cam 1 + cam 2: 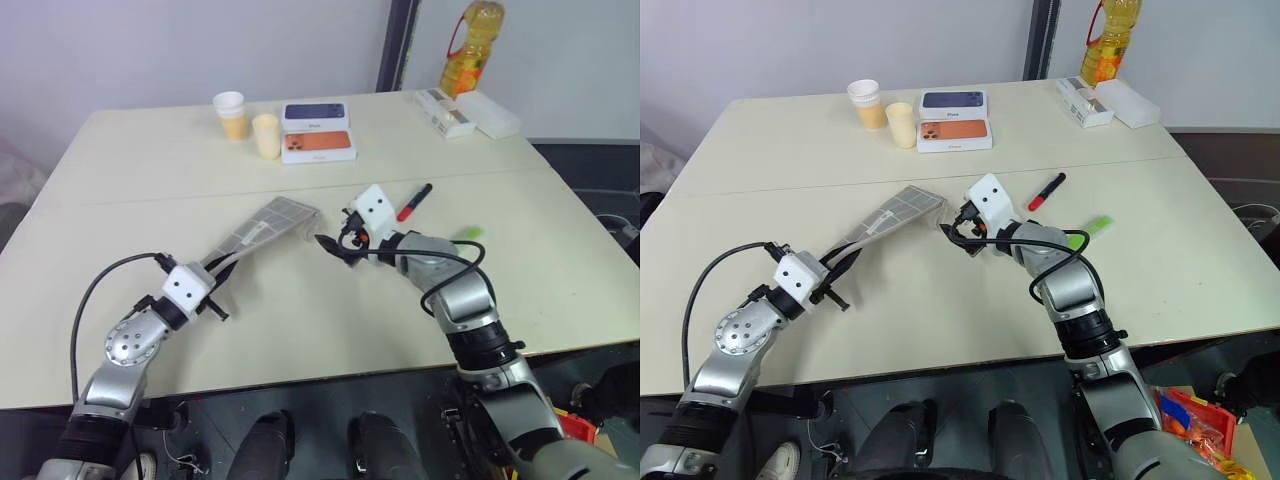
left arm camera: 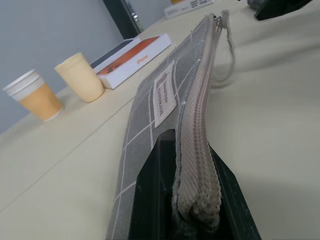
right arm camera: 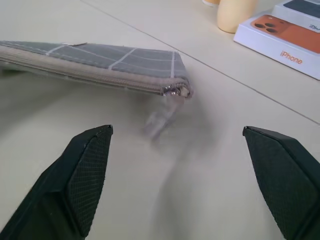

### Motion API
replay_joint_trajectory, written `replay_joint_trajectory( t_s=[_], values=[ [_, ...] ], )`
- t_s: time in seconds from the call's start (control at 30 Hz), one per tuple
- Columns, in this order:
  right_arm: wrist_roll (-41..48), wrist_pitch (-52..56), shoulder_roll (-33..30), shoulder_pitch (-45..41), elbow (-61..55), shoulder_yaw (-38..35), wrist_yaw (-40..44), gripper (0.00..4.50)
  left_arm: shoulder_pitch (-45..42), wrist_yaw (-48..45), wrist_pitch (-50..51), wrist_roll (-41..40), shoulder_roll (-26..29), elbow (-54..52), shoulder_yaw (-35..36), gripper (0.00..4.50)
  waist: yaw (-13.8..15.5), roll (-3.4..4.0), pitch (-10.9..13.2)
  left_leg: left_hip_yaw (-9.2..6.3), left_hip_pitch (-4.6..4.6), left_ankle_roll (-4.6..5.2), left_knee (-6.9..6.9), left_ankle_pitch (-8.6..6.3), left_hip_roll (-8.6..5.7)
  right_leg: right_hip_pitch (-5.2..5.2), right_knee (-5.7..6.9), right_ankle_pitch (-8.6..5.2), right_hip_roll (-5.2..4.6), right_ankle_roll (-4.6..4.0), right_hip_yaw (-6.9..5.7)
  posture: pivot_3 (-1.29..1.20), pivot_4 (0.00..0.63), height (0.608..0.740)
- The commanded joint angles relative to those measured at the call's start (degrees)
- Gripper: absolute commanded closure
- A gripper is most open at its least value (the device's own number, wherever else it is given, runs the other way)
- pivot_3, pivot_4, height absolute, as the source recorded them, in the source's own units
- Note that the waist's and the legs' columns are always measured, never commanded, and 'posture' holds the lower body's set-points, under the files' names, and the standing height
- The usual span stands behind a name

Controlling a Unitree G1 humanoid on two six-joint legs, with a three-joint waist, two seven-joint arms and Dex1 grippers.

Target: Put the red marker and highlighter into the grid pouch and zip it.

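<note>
One grid pouch (image 1: 262, 228) is clenched in the left tool (image 1: 222, 272); right tool (image 3: 175, 175) released just beside it; beyond lie one red marker (image 1: 414, 202), one highlighter (image 1: 468, 233).

Bare table (image 1: 300, 310) between the claws; phone boxes (image 1: 318, 132), cups (image 1: 265, 135) far behind.

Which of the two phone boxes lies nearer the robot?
The orange phone box: it lies on the robot's side of the dark phone box, which sits behind it toward the table's far edge.
</note>
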Motion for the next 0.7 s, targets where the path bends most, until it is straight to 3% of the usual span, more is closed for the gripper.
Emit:
replay_joint_trajectory(
  t_s=[0.03,0.23,0.33,0.53,0.57,0.7],
  values=[
    [0.83,0.76,1.14,-0.4,-1.44,-0.44,-0.76,0.08,0.28,0.4,1.04,0.68,-1.12,-3.62,0.91,4.5,0.06,0.0,0.0,0.0,0.0,0.0,0.0,0.0,0.0,0.0,0.0,0.0,0.0,0.0,0.0,0.0,0.15,0.74],
    [1.36,1.9,4.07,-1.59,1.99,-2.31,-3.75,0.08,0.54,-0.75,1.52,1.72,-2.5,-4.67,0.27,4.5,0.17,0.0,0.0,0.0,0.0,0.0,0.02,0.0,0.0,0.02,-0.01,0.0,-0.01,0.0,0.0,0.0,0.15,0.74],
    [1.85,1.9,5.35,-2.34,3.8,-3.61,-5.05,0.85,0.86,-1.12,1.38,2.17,-3.05,-4.88,0.16,4.5,0.17,0.0,0.0,0.0,0.0,0.0,0.03,0.0,0.0,0.02,-0.01,0.0,-0.01,0.0,0.0,0.0,0.15,0.74],
    [1.82,1.72,5.39,-2.44,4.34,-3.81,-5.77,4.13,0.84,-1.34,1.01,2.84,-4.06,-4.52,0.23,4.5,0.19,0.0,0.0,0.01,0.0,0.0,0.04,0.0,-0.01,0.03,-0.01,0.0,-0.01,0.0,0.0,0.0,0.15,0.74],
    [1.87,1.7,5.37,-2.42,4.26,-3.79,-5.81,4.44,0.75,-1.35,1.0,3.01,-4.28,-4.5,0.16,4.5,0.19,0.0,0.0,0.01,0.0,0.0,0.04,0.0,-0.01,0.03,-0.01,0.0,-0.01,0.0,0.0,0.0,0.15,0.74],
    [1.85,1.14,5.15,-2.3,3.58,-3.27,-5.53,4.44,0.5,-1.37,1.05,3.45,-4.95,-4.47,0.13,4.5,0.18,0.0,0.0,0.0,0.0,0.0,0.04,0.0,-0.01,0.03,-0.01,0.0,-0.01,0.0,0.0,0.0,0.15,0.74]
  ],
)
